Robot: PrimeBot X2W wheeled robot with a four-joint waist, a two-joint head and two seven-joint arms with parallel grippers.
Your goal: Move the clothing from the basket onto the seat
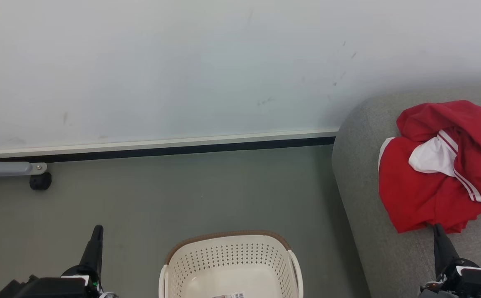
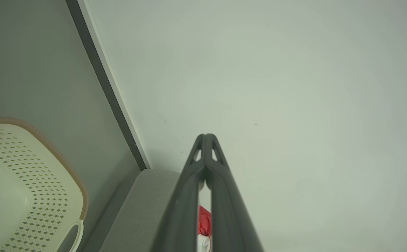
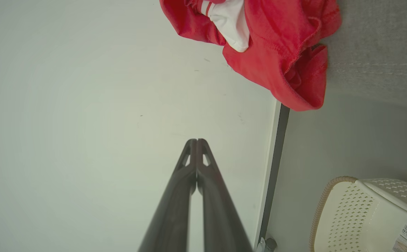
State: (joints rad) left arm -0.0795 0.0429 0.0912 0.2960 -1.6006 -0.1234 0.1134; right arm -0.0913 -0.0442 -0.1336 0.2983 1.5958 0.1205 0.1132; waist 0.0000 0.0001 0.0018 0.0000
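My left hand [image 1: 97, 228] and right hand [image 1: 437, 227] are both pinched closed, empty. Soft red clothing [image 1: 431, 186] lies crumpled on the woven grey seat [image 1: 360, 186].

Pale wall [image 1: 182, 62] carried faint scuff marks [image 1: 265, 100]. White skirting [image 1: 162, 143] with a dark strip beneath met grey-green floor [image 1: 182, 194]. Far left: grey metal leg [image 1: 4, 169] on black caster [image 1: 40, 181].

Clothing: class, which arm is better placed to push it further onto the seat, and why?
Right, probably: the right gripper, shut, sits at the clothing's edge over the seat; the left gripper is beyond the basket.
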